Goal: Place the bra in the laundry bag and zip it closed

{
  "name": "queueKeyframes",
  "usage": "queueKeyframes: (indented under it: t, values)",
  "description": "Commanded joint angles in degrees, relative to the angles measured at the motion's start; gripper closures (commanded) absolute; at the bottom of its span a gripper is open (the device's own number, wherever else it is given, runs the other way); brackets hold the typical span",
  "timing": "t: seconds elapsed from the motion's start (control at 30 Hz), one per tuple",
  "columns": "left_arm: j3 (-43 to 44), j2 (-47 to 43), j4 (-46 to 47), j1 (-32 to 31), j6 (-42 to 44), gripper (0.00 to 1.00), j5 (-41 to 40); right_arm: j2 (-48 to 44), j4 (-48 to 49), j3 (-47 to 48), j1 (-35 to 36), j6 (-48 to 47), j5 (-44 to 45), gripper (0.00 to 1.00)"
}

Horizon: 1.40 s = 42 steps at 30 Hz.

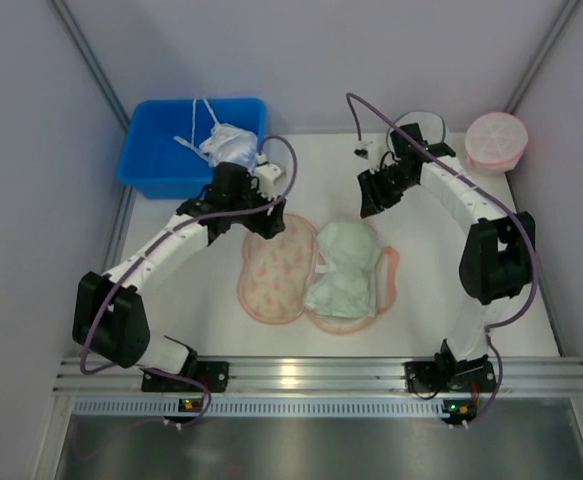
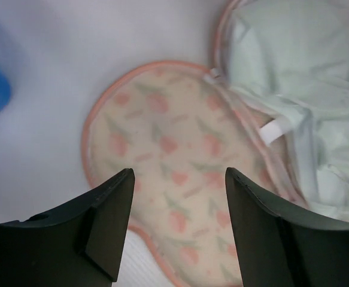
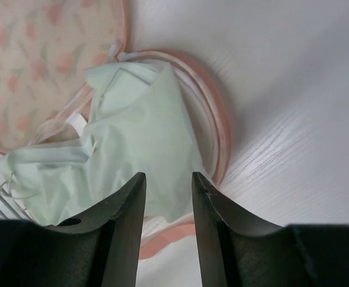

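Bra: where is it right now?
Top view: the bra lies centrally, bunched in the right half of the open laundry bag, whose floral left half is bare.

Blue bin (image 1: 151, 165) holds white bra (image 1: 229, 146); pink pouch (image 1: 497, 141) apart.

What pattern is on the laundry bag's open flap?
The laundry bag has peach flowers on cream; clearest in left wrist view.
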Motion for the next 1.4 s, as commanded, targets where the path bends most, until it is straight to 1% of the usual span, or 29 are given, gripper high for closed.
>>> queueKeyframes:
  t: [0.0,0.07,0.1,0.2,0.3,0.33,0.4,0.53,0.67,0.77,0.87,0.97,1.07,1.17,1.3,1.37]
  values:
    - [-2.74,-1.53,-7.60,7.59,-5.40,0.32,1.78,3.60,1.06,2.71,-0.61,-1.62,-1.59,0.63]
    - [-4.06,-0.74,-8.67,10.51,-5.66,0.33,1.08,5.02,1.32,2.71,-0.61,-0.83,-2.03,0.65]
    - [-4.41,0.39,-8.93,13.13,-5.84,0.33,1.51,5.90,2.63,2.54,-0.43,-0.39,-2.03,0.65]
    - [-5.21,3.73,-9.11,15.70,-5.67,0.33,1.25,7.74,4.31,1.48,-0.17,0.67,-1.59,0.60]
    - [-4.68,8.20,-9.20,15.88,-5.92,0.33,2.21,9.33,4.05,1.39,0.45,0.76,-2.03,0.60]
    - [-4.33,9.27,-9.20,15.88,-6.62,0.33,2.56,9.33,4.31,0.61,0.71,0.58,-2.03,0.64]
    - [-3.63,11.73,-9.29,15.88,-6.98,0.33,3.00,8.20,4.75,-0.36,1.50,0.49,-1.59,0.65]
    - [-3.01,13.41,-9.29,15.88,-6.98,0.34,3.97,3.98,6.68,-3.35,2.47,0.40,0.78,0.58]
    - [-3.80,13.94,-9.20,15.88,-8.83,0.35,3.71,-1.64,9.49,-3.97,4.05,1.72,6.39,0.56]
    - [-4.33,14.11,-9.20,15.88,-9.09,0.35,3.80,-2.62,7.93,-3.35,6.59,5.06,11.66,0.56]
    - [-3.98,14.64,-9.20,15.88,-9.53,0.35,3.97,-3.76,7.56,-5.63,10.01,5.94,13.18,0.55]
    - [-3.63,14.82,-9.03,15.88,-10.06,0.35,4.15,-4.03,7.48,-8.36,13.09,5.77,12.74,0.58]
    - [-3.10,14.82,-9.02,15.88,-9.80,0.35,4.06,-1.92,6.60,-9.50,15.29,4.89,13.70,0.61]
    - [-2.40,14.56,-9.02,15.88,-9.36,0.35,4.06,-0.16,6.60,-10.38,16.27,4.71,15.10,0.62]
    - [-1.78,14.91,-9.02,15.88,-9.35,0.35,4.24,1.86,7.30,-11.18,16.88,4.80,15.64,0.69]
    - [-1.78,15.08,-9.02,15.88,-9.53,0.35,4.15,2.82,7.04,-11.18,17.23,4.62,15.72,0.71]
